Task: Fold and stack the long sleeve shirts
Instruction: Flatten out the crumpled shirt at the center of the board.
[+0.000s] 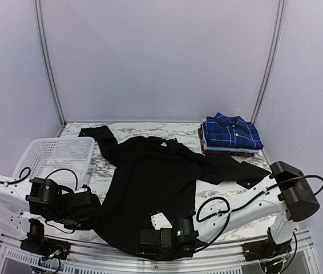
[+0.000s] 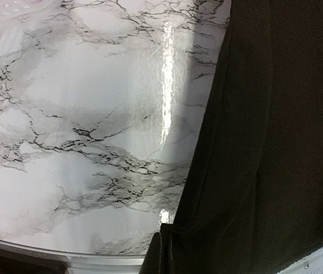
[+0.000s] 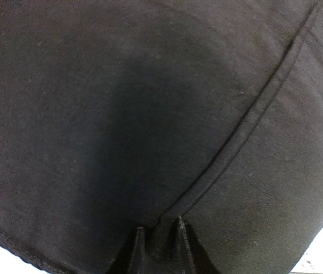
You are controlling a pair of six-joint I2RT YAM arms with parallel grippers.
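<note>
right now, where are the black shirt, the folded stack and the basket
black shirt (image 1: 150,182): top view, middle of its body
folded stack (image 1: 231,132): top view, its plaid top layer
basket (image 1: 64,149): top view, its white mesh floor

Black shirt (image 1: 150,188) spread across marble table (image 1: 100,170); folded shirt stack (image 1: 231,136) far right; white basket (image 1: 56,155) left edge.

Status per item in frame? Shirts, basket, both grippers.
black shirt: unfolded, spread out, sleeves out to both sides.
folded stack: folded shirts, blue plaid on top, far right.
basket: upright, nothing visible inside.
left gripper: shut, at the shirt's left edge.
right gripper: fingers pinching black cloth near its near edge.
</note>
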